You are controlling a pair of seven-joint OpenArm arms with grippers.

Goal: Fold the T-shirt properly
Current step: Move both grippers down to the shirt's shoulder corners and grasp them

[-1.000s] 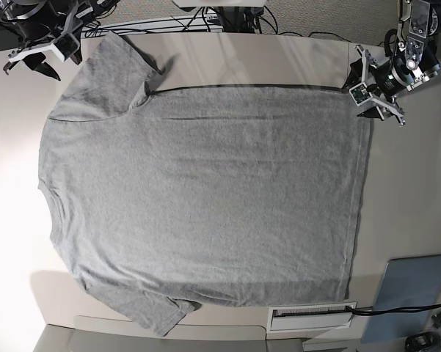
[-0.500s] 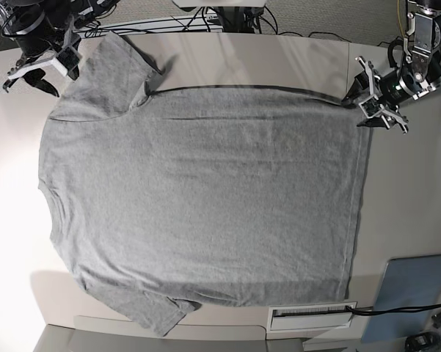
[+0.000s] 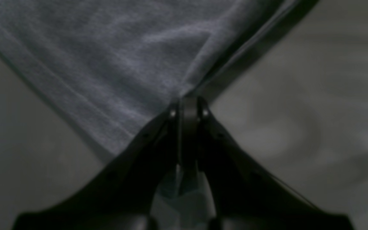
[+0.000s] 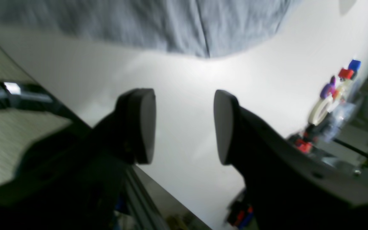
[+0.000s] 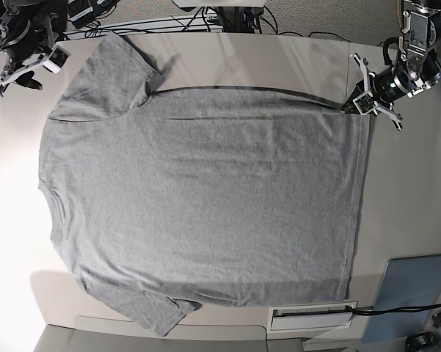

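The T-shirt (image 5: 205,198) lies flat and spread out on the table (image 5: 418,191), with no fold made. The left end effector (image 3: 187,103) pinches its hem corner. The right end effector (image 4: 184,126) is partly open, holding nothing.

T-shirt (image 3: 107,64) corner hidden inside left claw (image 3: 188,105); shelf clutter (image 4: 337,95) blurred; blue-grey panel (image 5: 414,293) cropped.

The right end effector (image 4: 184,126) hangs with its two dark pads (image 4: 145,124) spread apart over the bare white counter (image 4: 184,86), clear of the grey T-shirt (image 4: 158,25) whose seamed edge lies beyond them, with a tape roll (image 4: 319,111) among blurred clutter at the right.
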